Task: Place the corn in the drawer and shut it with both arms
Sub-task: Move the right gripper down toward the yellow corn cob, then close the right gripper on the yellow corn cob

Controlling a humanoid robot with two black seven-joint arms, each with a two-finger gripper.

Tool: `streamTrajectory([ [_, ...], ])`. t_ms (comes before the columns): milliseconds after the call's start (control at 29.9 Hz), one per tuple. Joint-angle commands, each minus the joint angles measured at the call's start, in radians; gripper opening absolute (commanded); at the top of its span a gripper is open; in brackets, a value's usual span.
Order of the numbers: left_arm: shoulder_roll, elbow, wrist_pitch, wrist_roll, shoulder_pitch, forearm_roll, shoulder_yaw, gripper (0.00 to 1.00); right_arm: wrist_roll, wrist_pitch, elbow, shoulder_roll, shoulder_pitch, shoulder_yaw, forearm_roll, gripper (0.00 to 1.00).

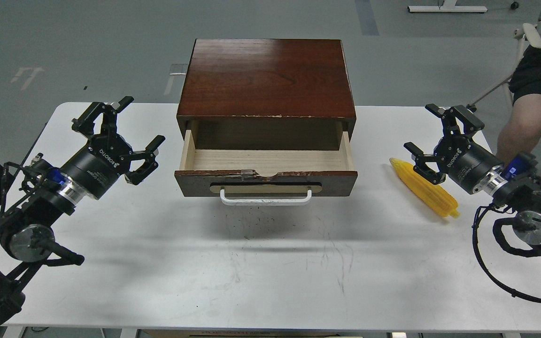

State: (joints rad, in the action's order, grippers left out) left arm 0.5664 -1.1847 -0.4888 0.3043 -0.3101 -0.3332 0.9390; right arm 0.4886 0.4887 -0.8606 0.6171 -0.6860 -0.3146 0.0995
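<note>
Two grippers spread wide, left gripper (128, 124), right gripper (432, 127) overlapping corn (428, 190), drawer (266, 162) pulled out, back shadowed.

We see an evenly bright, sharp picture, lit from above: the cabinet top (266, 75) carries a pale sheen, and soft shadow falls on the white table (251, 281) below the open drawer (266, 180) (its inside back is dim).

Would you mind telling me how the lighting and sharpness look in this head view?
Head view: sharp throughout; soft glare on the dark reddish-brown wooden cabinet top; a diffuse shadow falls on the white table in front of the open drawer; the yellow plastic corn cob is evenly lit.
</note>
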Motion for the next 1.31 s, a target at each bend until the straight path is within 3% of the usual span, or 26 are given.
streamTrajectory([
  [0,0.003,-0.003,0.000,-0.001,0.000,-0.001,0.000,1.00,0.000,0.000,0.000,0.000,0.000,0.000,0.000,1.00],
  [402,0.004,-0.003,0.000,0.004,-0.001,0.005,0.003,1.00,0.000,0.000,-0.015,0.022,-0.026,0.011,0.026,1.00],
  [669,0.000,-0.003,0.000,0.006,-0.001,0.005,0.009,1.00,0.000,0.000,-0.011,0.154,-0.148,0.025,0.480,1.00],
  [803,0.000,-0.003,0.000,0.004,-0.001,0.005,0.009,1.00,0.000,-0.122,-0.011,0.191,-0.138,0.032,0.890,1.00],
  [937,-0.002,-0.003,0.000,0.004,-0.001,0.005,0.009,1.00,0.000,-0.261,0.000,0.191,-0.142,0.158,1.113,1.00],
  [1138,-0.002,-0.004,0.000,0.004,-0.001,0.005,0.009,1.00,0.000,-0.374,0.051,0.170,-0.176,0.365,1.126,1.00],
  [1272,-0.002,-0.003,0.000,0.004,-0.001,0.005,0.009,1.00,0.000,-0.415,0.080,0.122,-0.176,0.399,1.126,1.00],
])
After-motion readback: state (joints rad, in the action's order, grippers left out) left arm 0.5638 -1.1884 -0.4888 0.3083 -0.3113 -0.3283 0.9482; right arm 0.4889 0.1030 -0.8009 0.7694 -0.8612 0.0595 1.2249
